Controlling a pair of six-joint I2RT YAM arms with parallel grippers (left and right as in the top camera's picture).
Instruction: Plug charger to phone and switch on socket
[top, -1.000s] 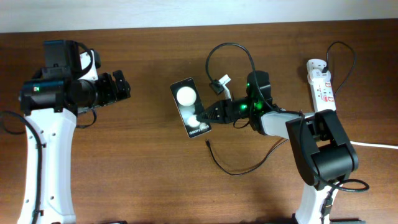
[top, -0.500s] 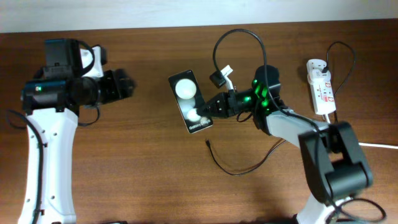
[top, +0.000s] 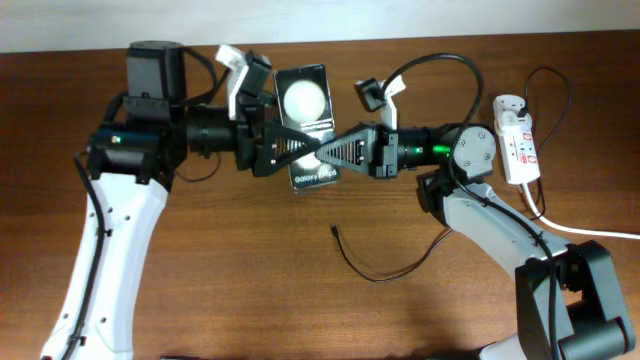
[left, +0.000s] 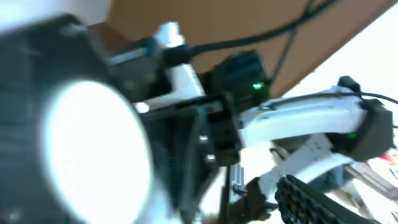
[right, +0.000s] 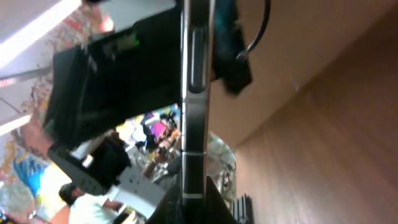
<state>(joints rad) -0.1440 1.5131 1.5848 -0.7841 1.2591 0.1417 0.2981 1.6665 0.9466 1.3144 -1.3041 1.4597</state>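
The black phone (top: 305, 120) is lifted off the table, face up, with a bright glint on it. My right gripper (top: 322, 157) reaches in from the right and is shut on its lower edge. In the right wrist view the phone (right: 194, 93) shows edge-on between the two fingers. My left gripper (top: 282, 150) comes in from the left with its jaws wide at the phone's left side; contact cannot be told. One ribbed left fingertip (left: 311, 199) shows. The charger cable's plug tip (top: 334, 230) lies loose on the table. The white socket (top: 518, 140) lies far right.
The charger's thin black cable (top: 378, 277) curves across the wood below both grippers. A thick white cord (top: 600, 232) runs right from the socket. Both arms cross the upper middle of the table, nearly tip to tip.
The right gripper has raised the phone off the table. The left arm has swung right to meet it, its jaws narrowing slightly.
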